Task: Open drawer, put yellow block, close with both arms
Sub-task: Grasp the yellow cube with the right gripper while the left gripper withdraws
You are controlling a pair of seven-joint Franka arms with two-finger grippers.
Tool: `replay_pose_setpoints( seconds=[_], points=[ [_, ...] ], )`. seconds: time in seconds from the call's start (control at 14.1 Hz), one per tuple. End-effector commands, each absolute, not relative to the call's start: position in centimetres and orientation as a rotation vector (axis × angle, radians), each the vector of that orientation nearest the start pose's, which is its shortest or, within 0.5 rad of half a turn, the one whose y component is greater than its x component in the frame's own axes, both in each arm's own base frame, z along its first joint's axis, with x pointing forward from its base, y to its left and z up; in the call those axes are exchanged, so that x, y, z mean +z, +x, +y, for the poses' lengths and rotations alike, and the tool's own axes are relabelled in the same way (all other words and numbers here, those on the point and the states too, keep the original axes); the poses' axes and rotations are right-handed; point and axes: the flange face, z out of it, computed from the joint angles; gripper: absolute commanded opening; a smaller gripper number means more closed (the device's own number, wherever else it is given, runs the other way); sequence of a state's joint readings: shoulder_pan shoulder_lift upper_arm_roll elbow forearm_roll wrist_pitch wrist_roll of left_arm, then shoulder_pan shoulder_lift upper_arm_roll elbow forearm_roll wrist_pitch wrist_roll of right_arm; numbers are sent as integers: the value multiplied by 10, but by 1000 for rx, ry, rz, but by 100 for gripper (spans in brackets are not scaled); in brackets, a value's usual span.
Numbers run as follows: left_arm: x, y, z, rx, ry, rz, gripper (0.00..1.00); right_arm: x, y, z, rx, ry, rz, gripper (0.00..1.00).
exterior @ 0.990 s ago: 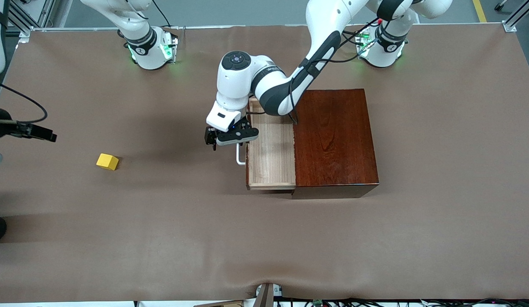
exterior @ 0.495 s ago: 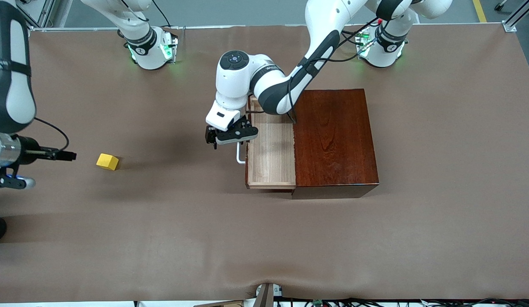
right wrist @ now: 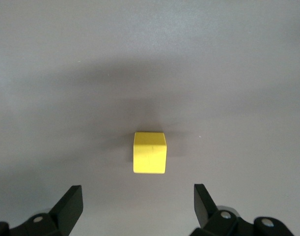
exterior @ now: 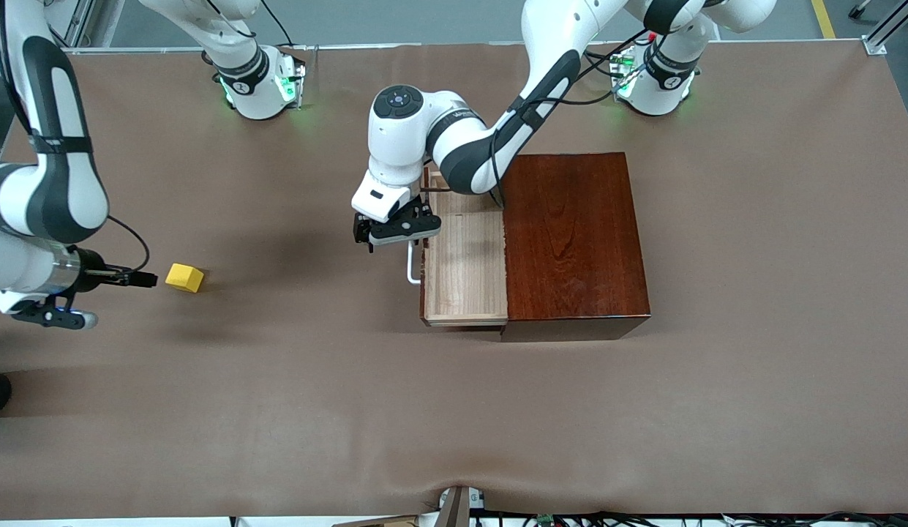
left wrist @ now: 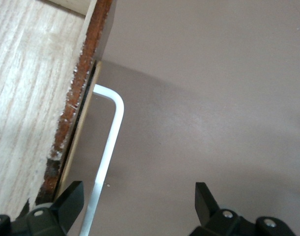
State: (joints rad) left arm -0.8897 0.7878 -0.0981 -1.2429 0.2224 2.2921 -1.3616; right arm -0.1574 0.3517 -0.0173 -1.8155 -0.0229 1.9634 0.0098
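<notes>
The drawer (exterior: 464, 256) stands pulled out of the dark reddish-brown box (exterior: 574, 241), its pale wood floor bare. Its white handle (exterior: 411, 269) faces the right arm's end of the table. My left gripper (exterior: 394, 234) hovers open just over the handle (left wrist: 108, 147); the bar runs past one finger, untouched by either, in the left wrist view (left wrist: 137, 192). The yellow block (exterior: 184, 277) lies on the brown table cover toward the right arm's end. My right gripper (exterior: 143, 279) is open, well above the block (right wrist: 150, 152), which lies ahead of its fingertips (right wrist: 137, 194).
Both green-lit bases (exterior: 260, 84) (exterior: 655, 80) stand along the table's edge farthest from the front camera. A small fixture (exterior: 457, 505) sits at the edge nearest that camera. Brown cover (exterior: 314, 380) spreads between block and drawer.
My right arm has swung in from the table's end and brought its gripper down toward the yellow block. My left gripper has drifted slightly along the handle toward the bases.
</notes>
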Motion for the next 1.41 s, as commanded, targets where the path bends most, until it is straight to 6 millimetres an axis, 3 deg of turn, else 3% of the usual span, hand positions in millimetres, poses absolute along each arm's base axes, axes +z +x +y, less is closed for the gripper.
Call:
replay_pose_setpoints(
  seconds=[0.0, 0.14, 0.42, 0.71, 0.99, 1.06, 1.13, 1.34],
  points=[
    [359, 453, -630, -398, -3288, -491, 100, 297, 595, -111, 297, -3114, 289, 100],
    [397, 463, -619, -414, -3321, -561, 100, 276, 587, -114, 287, -3112, 297, 100],
    [458, 495, -565, -403, -3243, -675, 100, 247, 576, -113, 303, -3109, 298, 100],
    [485, 509, -535, -380, -3205, -673, 100, 222, 563, -112, 287, -3111, 289, 100],
    [505, 518, -503, -307, -3173, -563, 100, 208, 556, -109, 286, -3111, 286, 100],
    [513, 521, -491, -271, -3172, -517, 100, 203, 554, -110, 300, -3108, 286, 91],
    [519, 526, -476, -232, -3166, -465, 100, 203, 554, -110, 300, -3109, 265, 73],
    [544, 543, -415, -116, -3154, -323, 100, 203, 553, -113, 309, -3107, 214, 6]
  ],
)
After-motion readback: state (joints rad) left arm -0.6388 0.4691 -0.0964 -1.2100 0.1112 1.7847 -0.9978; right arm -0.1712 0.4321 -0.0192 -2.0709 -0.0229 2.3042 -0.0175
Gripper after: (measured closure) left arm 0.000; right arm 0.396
